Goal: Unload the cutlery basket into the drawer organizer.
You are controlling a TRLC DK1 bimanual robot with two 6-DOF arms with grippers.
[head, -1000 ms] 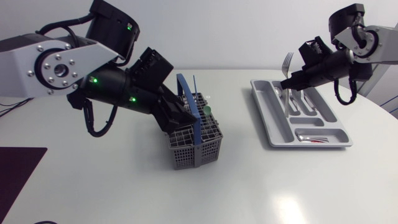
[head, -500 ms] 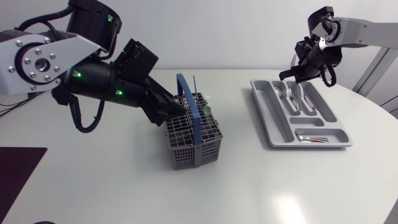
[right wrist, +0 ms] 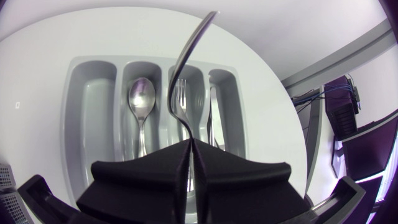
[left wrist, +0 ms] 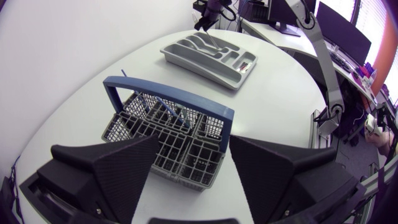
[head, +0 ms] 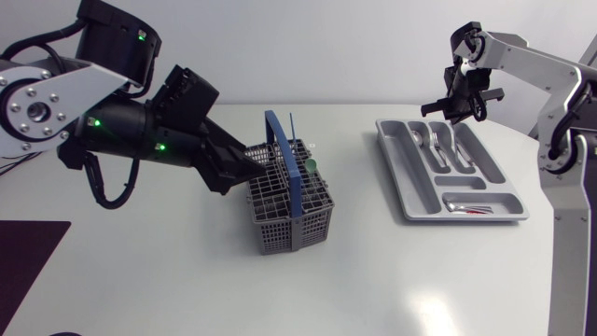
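1. The right gripper [right wrist: 188, 152] is clamped tight on a slim metal utensil [right wrist: 185, 68], which juts ahead of its fingers above the drawer organizer [right wrist: 69, 118].
2. The left gripper [left wrist: 194, 142], spread wide, hangs beside the cutlery basket [left wrist: 144, 118].

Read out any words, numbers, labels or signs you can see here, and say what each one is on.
None can be read: the basket, the tray, the held fork, the left arm and the right arm show no print. The left arm has only green lights.
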